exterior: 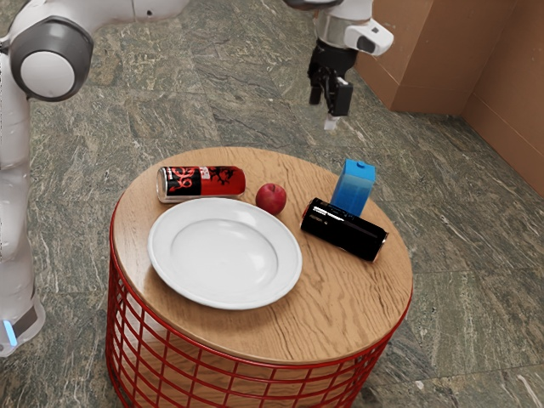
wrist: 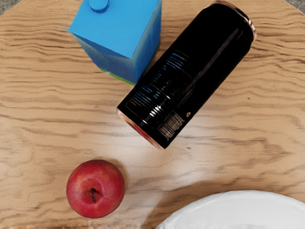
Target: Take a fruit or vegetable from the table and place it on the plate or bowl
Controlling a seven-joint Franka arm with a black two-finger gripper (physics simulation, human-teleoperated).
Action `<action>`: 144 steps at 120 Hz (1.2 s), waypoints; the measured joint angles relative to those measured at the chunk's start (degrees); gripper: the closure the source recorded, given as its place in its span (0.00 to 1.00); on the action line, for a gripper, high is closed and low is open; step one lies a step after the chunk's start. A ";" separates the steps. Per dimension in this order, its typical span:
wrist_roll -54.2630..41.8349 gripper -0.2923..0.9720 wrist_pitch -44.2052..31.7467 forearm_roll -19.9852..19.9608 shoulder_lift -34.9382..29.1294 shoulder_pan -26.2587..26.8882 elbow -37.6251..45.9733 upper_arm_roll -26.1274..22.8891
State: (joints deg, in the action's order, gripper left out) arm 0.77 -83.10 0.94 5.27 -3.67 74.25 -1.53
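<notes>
The tool point(exterior: 330, 106), empty and spread open, high and well apart from the plate point(exterior: 224, 252), is to be centred over the apple point(exterior: 271, 198), which rests on the table point(exterior: 340, 297) just beside the plate, and lowered straight so the black can point(exterior: 344, 229) is not struck.

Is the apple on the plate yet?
Nothing is done yet. The small red apple sits on the round wooden table, beside the white round plate, which is bare. The black pincer hangs above, open and empty. Left: grab the apple, lift it, set it on the plate.
</notes>
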 joint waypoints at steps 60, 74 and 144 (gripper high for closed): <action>-1.33 0.23 -3.49 1.03 -2.30 -4.70 10.81 -0.12; -3.33 0.23 -10.37 1.82 -8.23 -5.27 23.84 -0.02; -12.29 0.23 -28.84 3.90 -13.17 -4.65 39.54 -0.44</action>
State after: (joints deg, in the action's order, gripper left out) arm -11.51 -111.94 4.84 -7.89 -8.33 113.78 -1.97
